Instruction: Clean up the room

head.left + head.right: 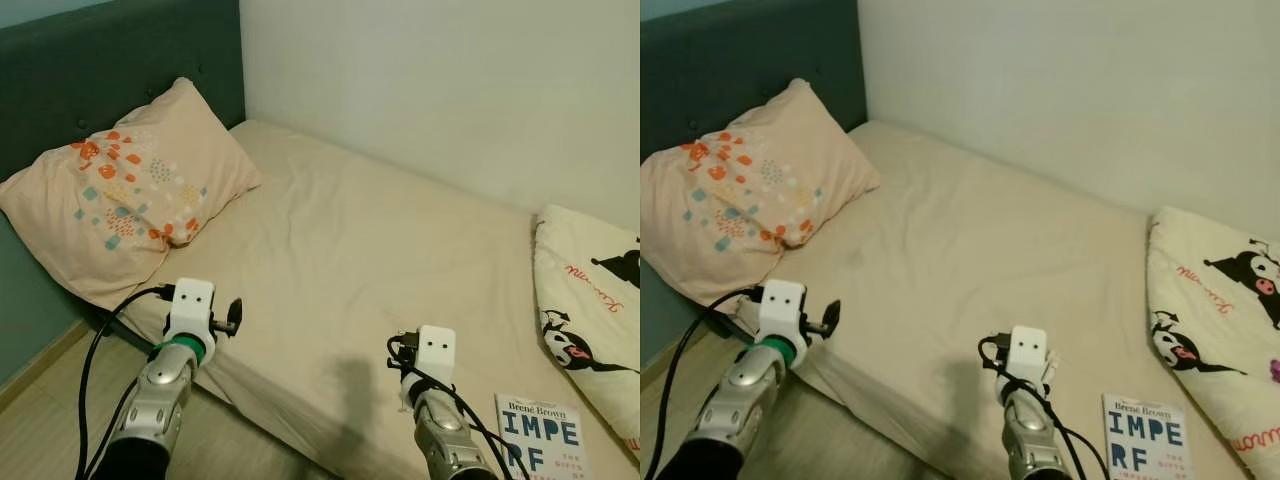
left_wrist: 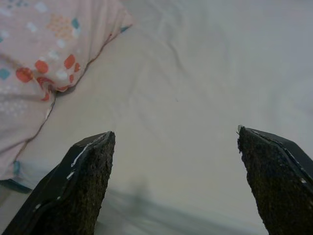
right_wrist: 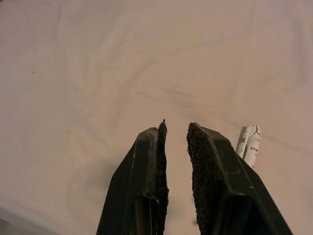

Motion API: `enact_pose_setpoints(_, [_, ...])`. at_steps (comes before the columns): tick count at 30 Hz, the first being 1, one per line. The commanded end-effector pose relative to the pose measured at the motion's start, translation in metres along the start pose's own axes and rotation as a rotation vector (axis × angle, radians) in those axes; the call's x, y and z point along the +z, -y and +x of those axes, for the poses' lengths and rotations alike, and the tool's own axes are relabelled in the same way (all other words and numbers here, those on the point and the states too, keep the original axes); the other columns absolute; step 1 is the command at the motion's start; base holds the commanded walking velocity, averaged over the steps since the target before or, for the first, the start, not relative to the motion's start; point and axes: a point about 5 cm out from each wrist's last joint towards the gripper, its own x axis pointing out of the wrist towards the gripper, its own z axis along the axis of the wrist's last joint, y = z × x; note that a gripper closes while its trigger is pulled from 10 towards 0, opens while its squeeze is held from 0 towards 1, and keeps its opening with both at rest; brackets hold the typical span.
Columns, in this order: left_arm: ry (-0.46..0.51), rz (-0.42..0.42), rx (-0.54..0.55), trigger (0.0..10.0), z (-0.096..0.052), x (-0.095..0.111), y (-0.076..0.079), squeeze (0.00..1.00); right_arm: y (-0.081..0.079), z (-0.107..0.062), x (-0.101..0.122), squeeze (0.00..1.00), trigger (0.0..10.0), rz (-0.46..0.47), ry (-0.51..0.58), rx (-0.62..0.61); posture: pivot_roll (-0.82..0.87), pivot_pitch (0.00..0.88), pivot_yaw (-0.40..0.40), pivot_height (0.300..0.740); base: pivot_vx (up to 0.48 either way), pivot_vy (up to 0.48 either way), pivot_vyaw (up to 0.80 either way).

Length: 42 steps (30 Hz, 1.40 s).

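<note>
A white book (image 1: 540, 437) with blue lettering lies flat, cover up, beside a cartoon-printed blanket (image 1: 590, 310).

Bed (image 1: 340, 260), cream sheet, against teal headboard (image 1: 110, 60) and white wall. Patterned pillow (image 1: 125, 190) lies at the head end, beyond and left of the left fingers (image 2: 83, 181). Cartoon-print blanket (image 1: 590, 310) sits on the right side. Book (image 1: 540, 435) lies at the near edge, right of the right fingers (image 3: 210, 186); small rolled paper (image 3: 248, 144) just beside them.

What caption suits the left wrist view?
Open left gripper poised over the cream bedsheet, patterned pillow nearby.
</note>
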Motion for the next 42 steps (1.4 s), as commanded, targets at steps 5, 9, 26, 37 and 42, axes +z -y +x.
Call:
enact_pose_setpoints(5, [0.038, 0.075, -0.056, 10.0, -0.005, 0.002, 0.008, 0.0, 0.002, -0.002, -0.004, 0.0, 10.0, 0.003, -0.009, -0.008, 0.13, 0.0, 0.012, 0.67, 0.0, 0.0, 0.0])
enact_pose_setpoints(9, [0.047, 0.052, -0.03, 10.0, -0.003, 0.004, 0.007, 0.0, 0.002, -0.002, -0.005, 0.0, 10.0, 0.002, -0.008, -0.006, 0.13, 0.0, 0.009, 0.645, 0.0, 0.0, 0.0])
enact_pose_setpoints(26, [0.045, 0.056, -0.022, 10.0, -0.005, 0.003, 0.007, 0.0, -0.001, -0.002, -0.003, 0.0, 10.0, -0.008, 0.0, 0.006, 0.13, 0.0, 0.01, 0.595, 0.0, 0.0, 0.0])
enact_pose_setpoints(37, [0.062, 0.042, 0.006, 10.0, -0.008, 0.004, 0.002, 0.0, -0.004, 0.001, 0.004, 0.0, 10.0, -0.012, 0.022, 0.028, 0.14, 0.0, -0.007, 0.59, 0.0, 0.0, 0.0])
enact_pose_setpoints(42, [0.085, 0.005, -0.008, 10.0, -0.012, 0.004, -0.007, 0.0, -0.004, 0.007, 0.016, 0.0, 10.0, -0.049, 0.065, 0.017, 0.14, 0.001, -0.015, 0.585, 0.0, 0.0, 0.0])
